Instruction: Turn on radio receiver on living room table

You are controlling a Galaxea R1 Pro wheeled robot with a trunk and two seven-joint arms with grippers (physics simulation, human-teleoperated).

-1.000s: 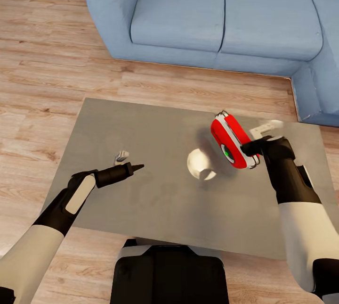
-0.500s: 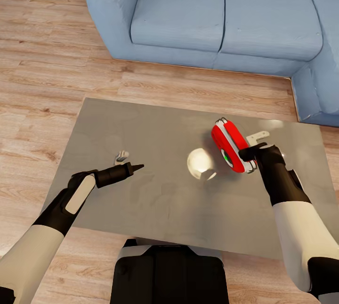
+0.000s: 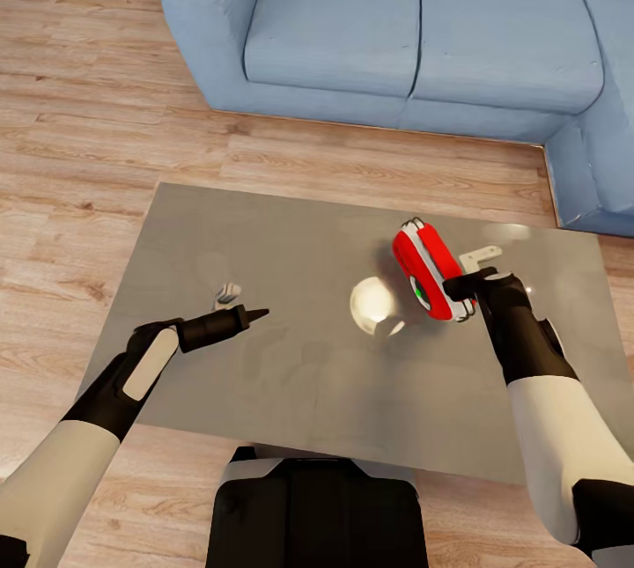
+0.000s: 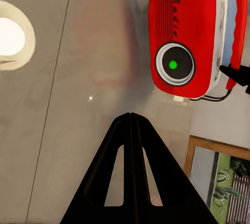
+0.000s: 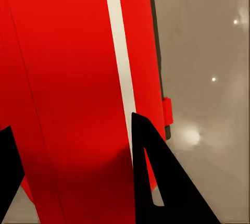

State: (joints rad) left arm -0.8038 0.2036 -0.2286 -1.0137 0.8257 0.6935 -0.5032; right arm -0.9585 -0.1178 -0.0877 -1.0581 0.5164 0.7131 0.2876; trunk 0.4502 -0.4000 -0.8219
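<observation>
Radio receiver (image 3: 429, 272) held by the right gripper just above the table (image 3: 291, 357), toward its right side.
Right gripper (image 3: 460, 284) spread around the radio's edge, one finger largely cut off; left gripper (image 3: 257, 313) pressed together, well apart.

One radio receiver (image 3: 429, 273), one table (image 3: 264, 242), one blue sofa (image 3: 414, 31) — and two grippers, left (image 3: 255, 313) and right (image 3: 458, 284).

The table (image 3: 291, 357) is seen from high above by the head camera, facing forward and down. The radio receiver (image 4: 186, 39) is looked at from low over the table by the left wrist camera. It is seen very close (image 5: 67, 99) by the right wrist camera.
</observation>
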